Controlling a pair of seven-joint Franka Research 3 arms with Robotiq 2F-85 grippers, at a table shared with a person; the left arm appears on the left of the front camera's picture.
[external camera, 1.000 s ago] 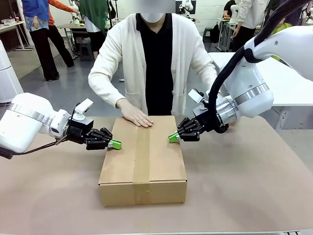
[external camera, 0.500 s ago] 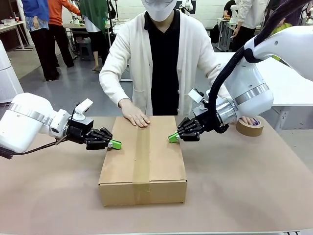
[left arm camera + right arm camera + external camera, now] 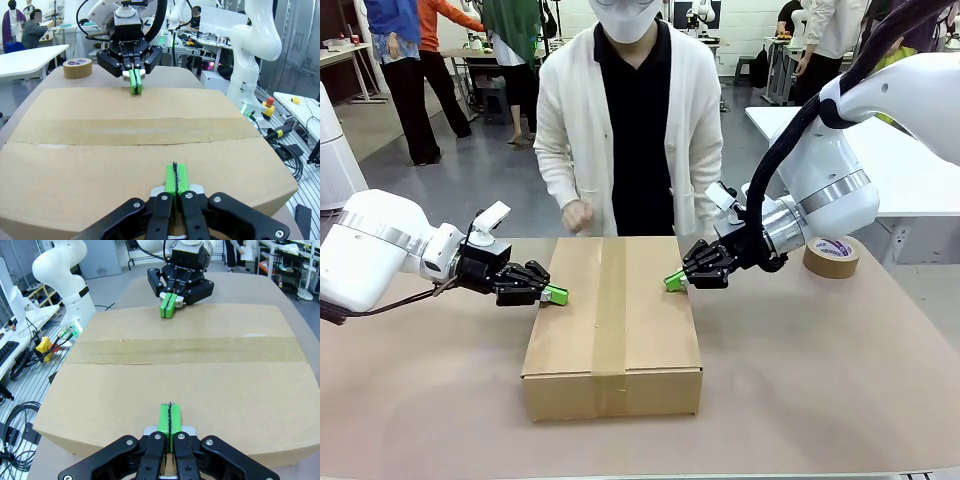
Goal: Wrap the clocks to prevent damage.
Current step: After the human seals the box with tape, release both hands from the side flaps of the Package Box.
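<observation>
1. A cardboard box (image 3: 612, 325) is located at the middle of the counter (image 3: 820, 370), its long axis running away from the robot.
2. The left tool (image 3: 555, 294) is clenched, nothing held; its green pads (image 3: 175, 178) are set against the box's left top edge.
3. The right tool (image 3: 674, 281) is clenched likewise, pressed at the right top edge.
4. Open brown counter surface is seen on both sides and in front of the box.
5. The box is rectangular, matte and flat-topped; a strip of brown tape (image 3: 610, 310) is laid along its centre seam.
6. A tape roll (image 3: 831, 257) is lying flat at the far right, well apart from the box.
7. The person's hand (image 3: 577, 216) is held above the far edge, clear of the box.
</observation>
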